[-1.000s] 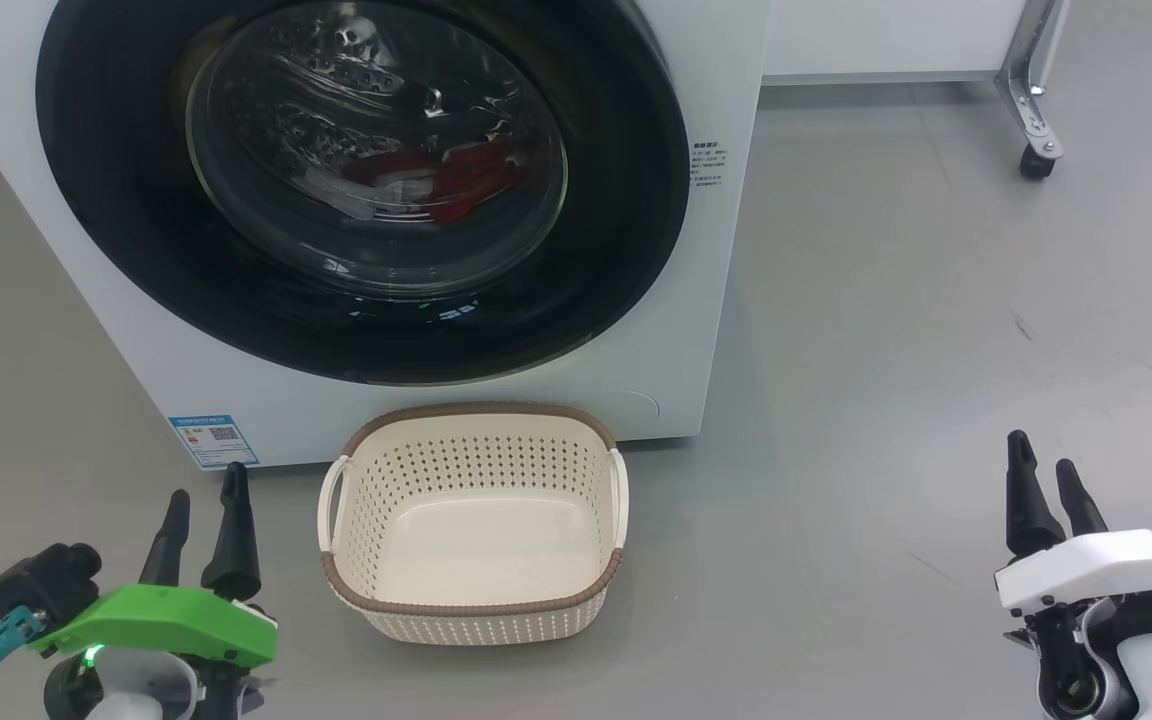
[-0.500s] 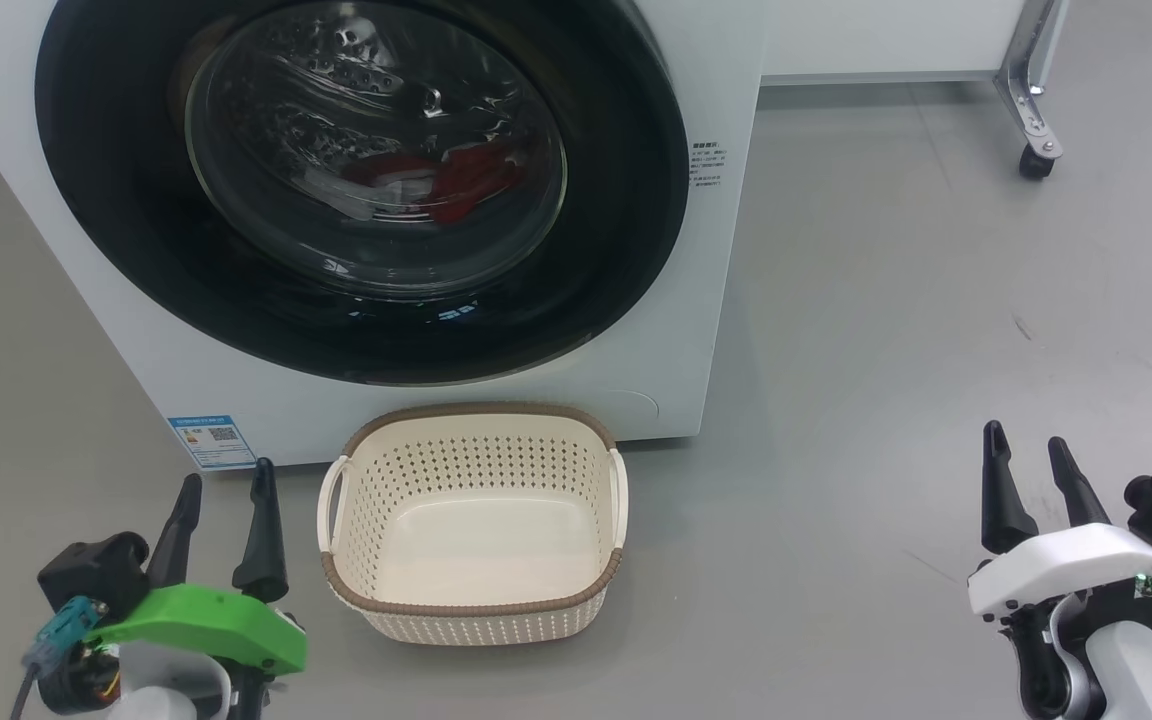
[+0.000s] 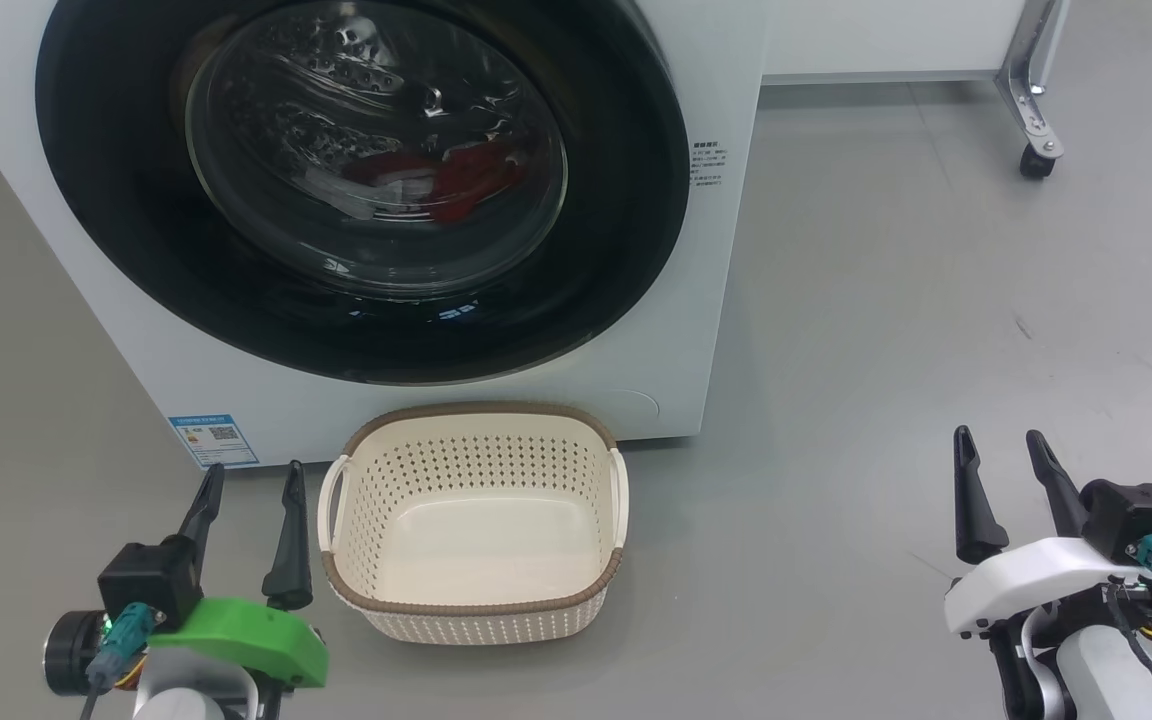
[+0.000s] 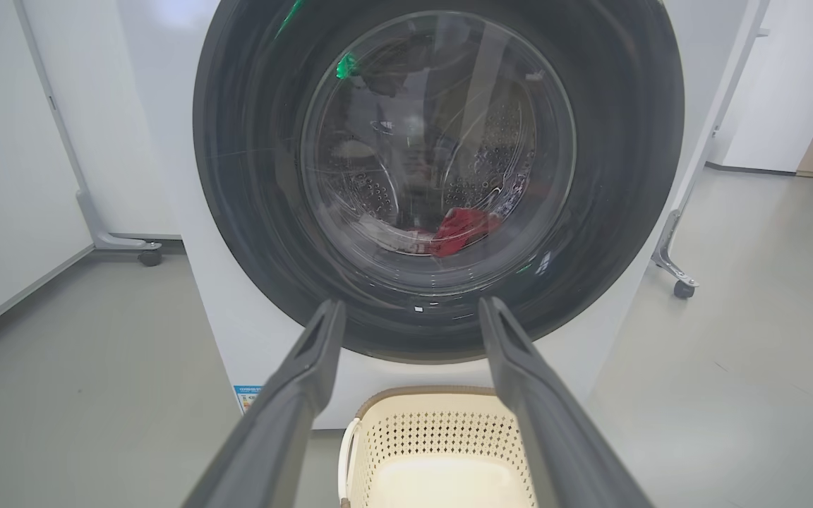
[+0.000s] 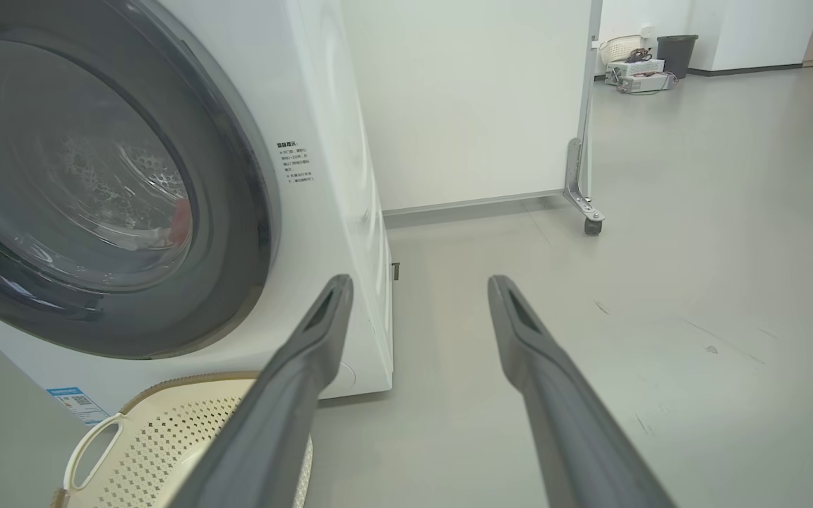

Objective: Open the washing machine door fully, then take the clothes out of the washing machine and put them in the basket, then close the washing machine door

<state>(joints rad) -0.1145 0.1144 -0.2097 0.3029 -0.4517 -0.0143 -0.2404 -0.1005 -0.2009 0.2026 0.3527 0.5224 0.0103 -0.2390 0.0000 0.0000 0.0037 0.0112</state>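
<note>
Head view, lower left of the frame: the left end effector (image 3: 254,467) hangs released above the grey floor (image 3: 886,300), its two dark fingers spread with nothing between them, just left of the basket (image 3: 476,410). Just above its fingertips a small blue sticker (image 3: 213,438) sits on the white front of the washing machine (image 3: 716,100). The machine takes up the upper left and centre, and the washing machine door (image 3: 366,330) lies shut against it. Through the glass window the clothes (image 3: 456,175) show red and white, low in the drum. At lower centre the basket stands upright on the floor just in front of the machine, its cream bottom bare. At lower right the right end effector (image 3: 997,434) is also released, fingers apart and gripping nothing, well apart from the basket. At upper right stands a metal leg (image 3: 1031,110) on a caster.

Left wrist view: the spread fingers frame the door's lower edge and the basket's rim.

Right wrist view: the door sits at left, the basket at lower left.
</note>
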